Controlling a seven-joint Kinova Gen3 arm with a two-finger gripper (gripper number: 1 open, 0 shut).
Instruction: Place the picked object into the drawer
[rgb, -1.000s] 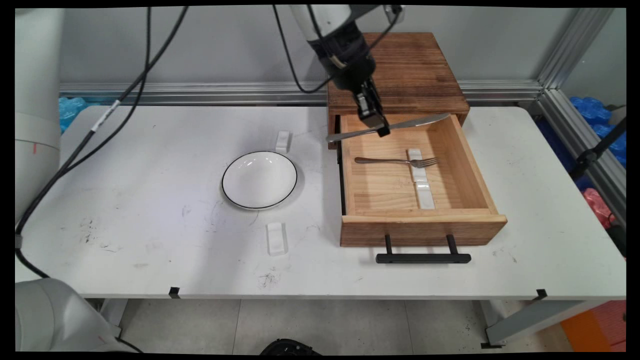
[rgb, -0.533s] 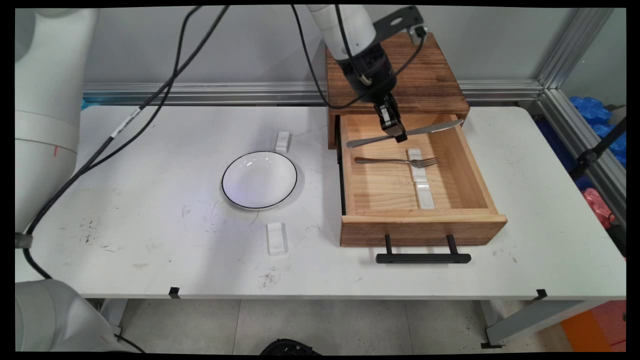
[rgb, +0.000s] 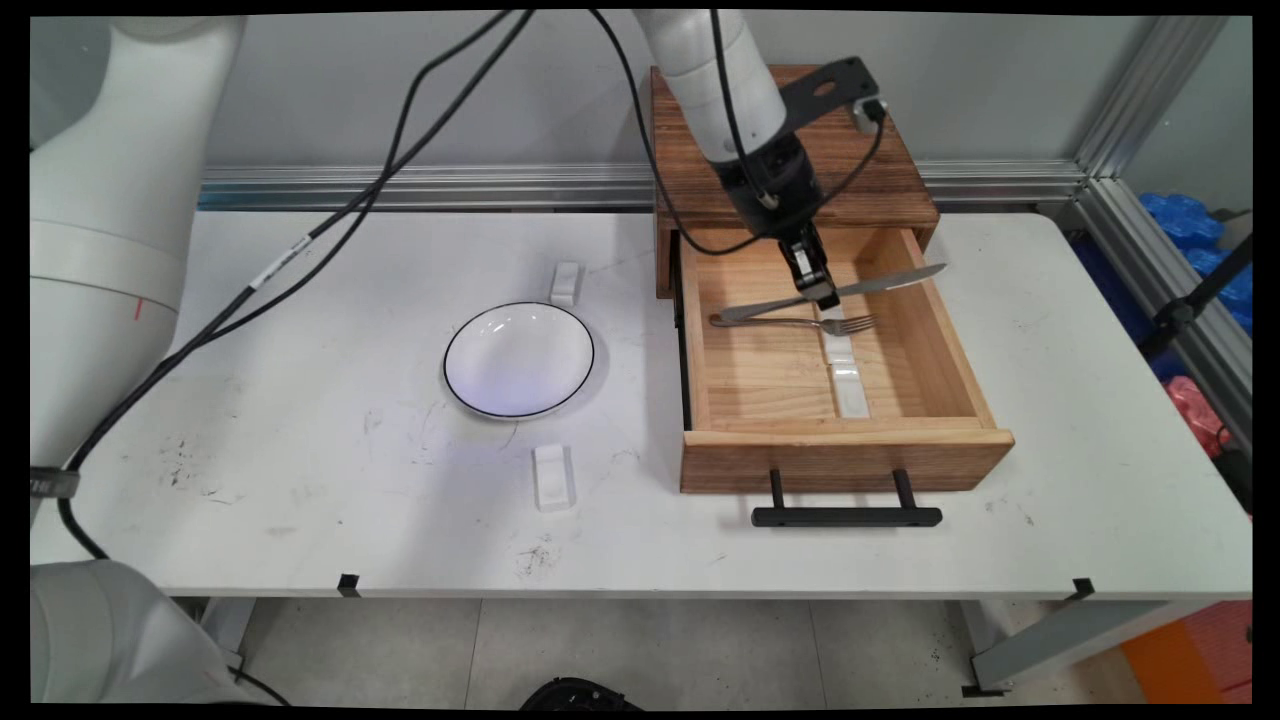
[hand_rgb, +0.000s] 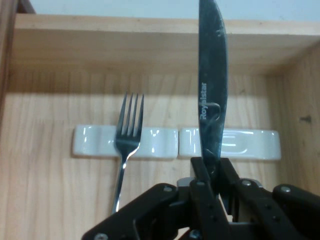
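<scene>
My gripper (rgb: 822, 295) (hand_rgb: 212, 172) is shut on a steel table knife (rgb: 880, 282) (hand_rgb: 212, 85), gripping it near the middle so it lies nearly level. It hangs over the far part of the open wooden drawer (rgb: 845, 455). Just below the knife, a fork (rgb: 790, 322) (hand_rgb: 126, 145) lies on the drawer floor with its tines on a white cutlery rest (rgb: 832, 335) (hand_rgb: 95, 142). A second white rest (rgb: 850, 388) (hand_rgb: 250, 145) lies end to end with the first, and the knife blade passes above it in the hand view.
The drawer sticks out of a wooden cabinet (rgb: 800, 140) at the back and has a black handle (rgb: 845, 515). A white bowl with a dark rim (rgb: 519, 358) sits left of it. Two more white rests (rgb: 566, 283) (rgb: 553, 476) lie beyond and in front of the bowl.
The gripper has carried the knife to the right and down, from above the drawer's back left corner to low over the fork inside the drawer.
</scene>
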